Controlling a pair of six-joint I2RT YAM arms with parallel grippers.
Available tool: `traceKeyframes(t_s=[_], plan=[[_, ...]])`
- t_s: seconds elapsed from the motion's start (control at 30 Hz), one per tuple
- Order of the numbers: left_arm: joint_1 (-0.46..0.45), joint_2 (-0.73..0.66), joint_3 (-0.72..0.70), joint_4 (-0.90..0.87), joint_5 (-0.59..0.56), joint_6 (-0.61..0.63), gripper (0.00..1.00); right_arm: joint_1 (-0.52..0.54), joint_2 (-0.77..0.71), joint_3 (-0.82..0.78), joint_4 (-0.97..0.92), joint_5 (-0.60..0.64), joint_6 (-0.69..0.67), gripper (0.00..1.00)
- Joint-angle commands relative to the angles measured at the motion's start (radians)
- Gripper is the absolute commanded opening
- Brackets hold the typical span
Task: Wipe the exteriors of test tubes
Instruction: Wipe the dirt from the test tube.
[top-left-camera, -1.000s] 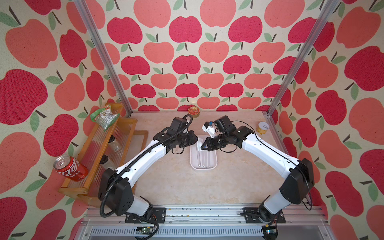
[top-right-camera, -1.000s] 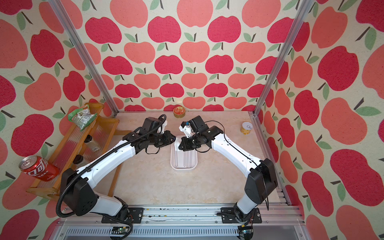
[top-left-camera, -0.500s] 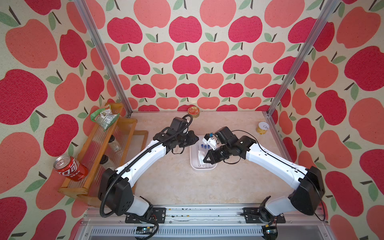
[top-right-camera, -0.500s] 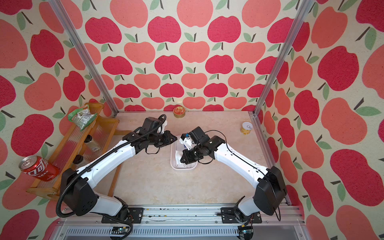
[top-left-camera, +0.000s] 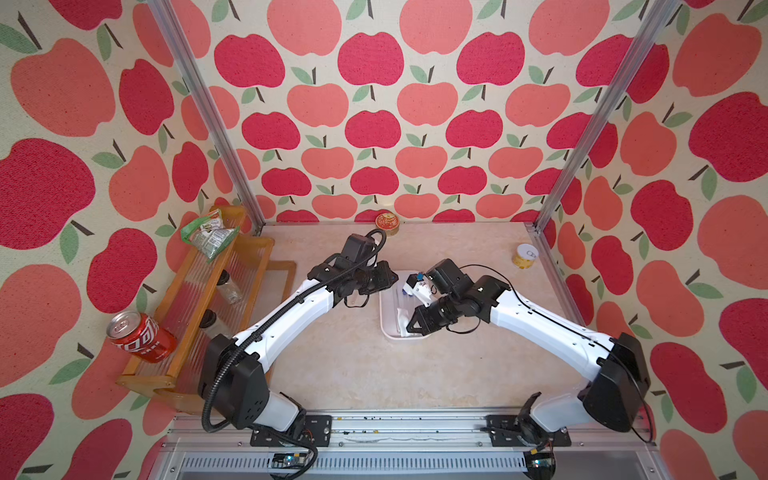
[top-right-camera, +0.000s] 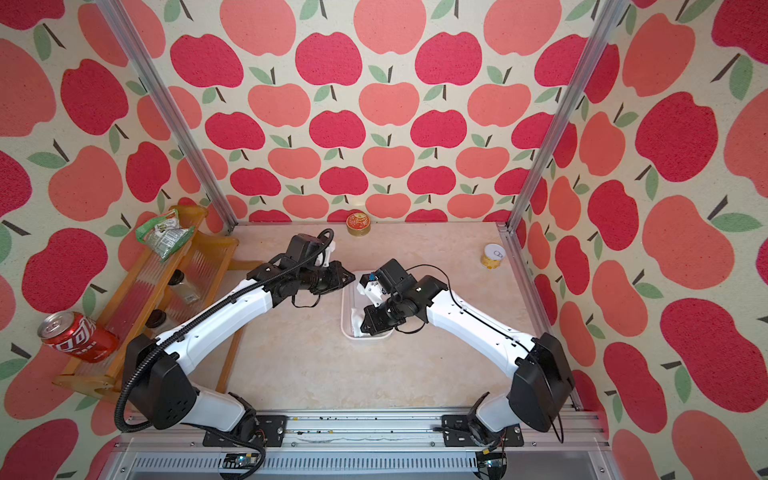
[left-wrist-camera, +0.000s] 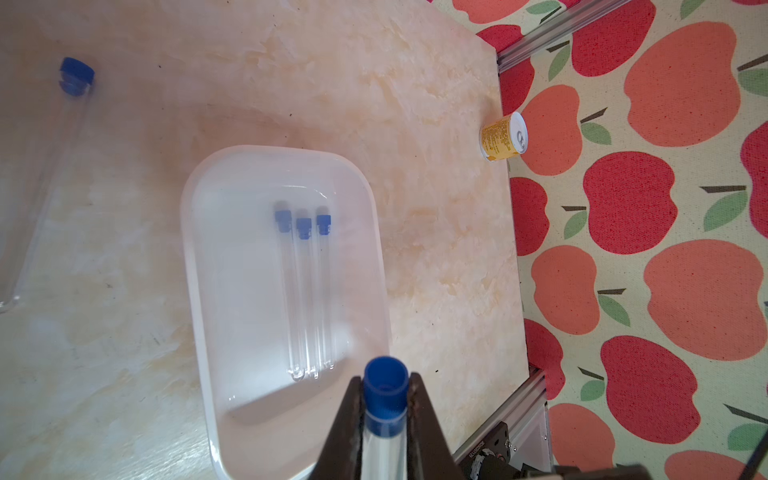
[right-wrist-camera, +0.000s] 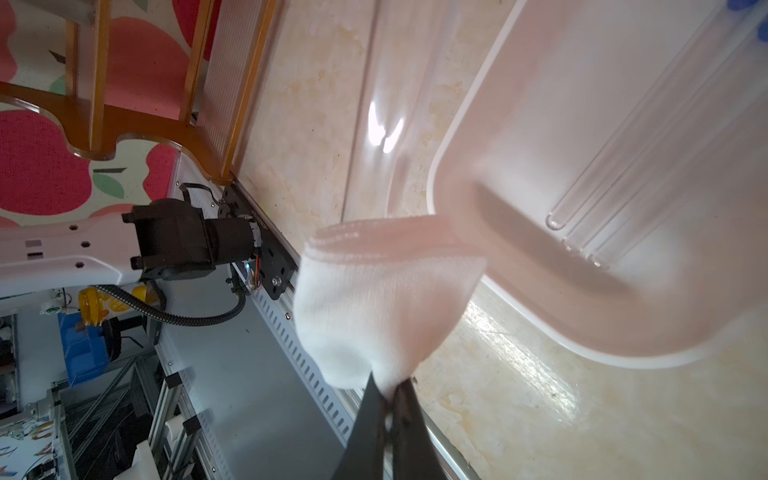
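Test tubes (left-wrist-camera: 304, 291): three in tray (left-wrist-camera: 190, 291), one in left jaws, one on table (left-wrist-camera: 436, 228).

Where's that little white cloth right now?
In the right wrist view the white cloth is pinched in the right gripper, over the near end of the white tray, beside the three test tubes lying in it.

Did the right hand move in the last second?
Yes. The right hand pulled back along the white tray, from its far end to its near end, toward the robot base.
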Motion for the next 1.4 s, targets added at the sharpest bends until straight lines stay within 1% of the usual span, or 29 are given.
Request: traceKeyframes(t_s=[0.0,0.17,0.27,0.43,0.7,0.83,0.93,1.03,1.37], plan=[[-0.005,-0.01,0.016,-0.012,0.011,-0.005,0.16,-0.028,0.065,0.114,-0.032,0.011,-0.026,0.0],[-0.007,-0.017,0.011,-0.019,0.007,-0.004,0.16,-0.044,0.139,0.216,-0.059,0.003,-0.051,0.0],[-0.006,-0.022,0.01,-0.02,0.002,-0.001,0.16,-0.044,0.138,0.21,-0.059,0.0,-0.05,0.0],[-0.003,-0.022,0.007,-0.016,0.004,-0.001,0.16,-0.035,0.08,0.124,-0.042,-0.002,-0.033,0.0],[-0.001,-0.022,0.015,-0.026,0.003,0.007,0.16,0.03,-0.082,-0.103,0.018,0.007,0.045,0.0],[-0.001,-0.02,0.015,-0.024,0.004,0.004,0.16,0.045,-0.12,-0.149,0.033,0.017,0.065,0.0],[-0.001,-0.015,0.02,-0.023,0.011,0.004,0.16,0.035,-0.113,-0.131,0.025,0.027,0.056,0.0],[-0.004,-0.014,0.024,-0.023,0.01,0.002,0.16,0.017,-0.077,-0.072,0.007,0.028,0.042,0.0],[-0.006,-0.006,0.03,-0.026,0.008,0.001,0.16,-0.073,0.115,0.18,-0.056,0.016,-0.033,0.0]])
